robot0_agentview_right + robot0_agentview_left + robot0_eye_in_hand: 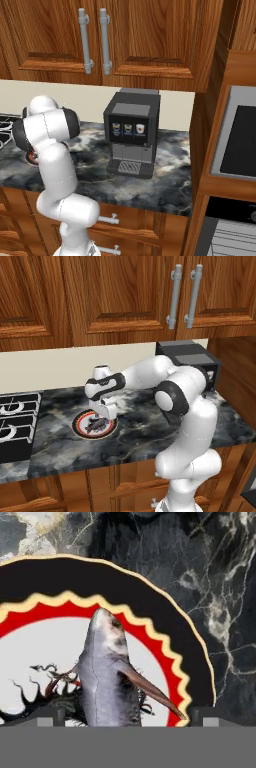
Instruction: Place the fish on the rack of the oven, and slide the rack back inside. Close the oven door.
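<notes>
Lying lengthwise between fingertips, fish (pixel 107 677) nose away

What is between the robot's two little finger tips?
The fish lies there, on the round plate. In the hand view, the end effector has one tip on each side of the fish's body, apart and not clearly touching it.

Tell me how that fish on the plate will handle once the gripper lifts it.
The fish looks smooth and tapered, so it may slip from a pinch. It seems small beside its plate, so probably light. Lying flat, it is unlikely to roll; the gripper straddles it.
</notes>
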Controlling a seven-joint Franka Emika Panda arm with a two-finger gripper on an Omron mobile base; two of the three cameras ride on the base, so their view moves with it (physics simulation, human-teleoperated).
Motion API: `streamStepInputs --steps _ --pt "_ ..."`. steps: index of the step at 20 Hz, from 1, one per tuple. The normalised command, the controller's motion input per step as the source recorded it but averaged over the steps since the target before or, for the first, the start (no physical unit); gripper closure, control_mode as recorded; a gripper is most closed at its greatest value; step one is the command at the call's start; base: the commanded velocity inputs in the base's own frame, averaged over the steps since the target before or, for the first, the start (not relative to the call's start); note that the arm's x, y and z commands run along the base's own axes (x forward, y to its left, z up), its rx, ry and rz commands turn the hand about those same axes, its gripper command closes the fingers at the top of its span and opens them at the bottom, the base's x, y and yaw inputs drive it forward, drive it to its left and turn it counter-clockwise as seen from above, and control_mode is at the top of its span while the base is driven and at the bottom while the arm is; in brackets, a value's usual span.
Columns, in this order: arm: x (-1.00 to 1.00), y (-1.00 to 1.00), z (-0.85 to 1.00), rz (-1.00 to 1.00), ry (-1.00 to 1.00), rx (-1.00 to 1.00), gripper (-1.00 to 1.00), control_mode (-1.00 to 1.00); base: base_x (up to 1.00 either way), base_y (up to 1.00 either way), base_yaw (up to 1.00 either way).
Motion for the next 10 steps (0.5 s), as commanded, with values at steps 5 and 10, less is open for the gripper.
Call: streamStepInputs --steps 5,10 --pt "0.30 0.39 -0.35 -0.03 0.00 -0.05 -1.00 -1.00 0.00 0.00 0.00" --pt "0.11 0.34 -0.45 -0.03 0.00 -0.06 -1.00 -1.00 0.00 0.00 0.00"
